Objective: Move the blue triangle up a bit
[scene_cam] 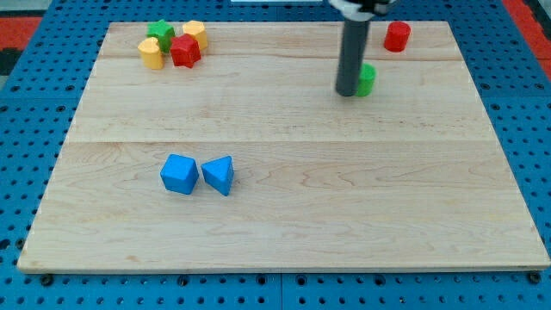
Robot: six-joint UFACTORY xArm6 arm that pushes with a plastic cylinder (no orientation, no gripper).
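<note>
Nothing is done yet, by our reading. The blue triangle (219,175) sits low on the tabletop (284,232), just right of the blue cube (179,174). We carry no claw; my tip (348,91) rests far off beside the green block (368,79), so the approach and push remain.

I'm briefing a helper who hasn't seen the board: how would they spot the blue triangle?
Start at the wooden board and look in its lower left part, where two blue blocks sit side by side. The blue triangle is the one on the view's right, wedge-shaped and pointed, unlike the boxy blue cube.
</note>
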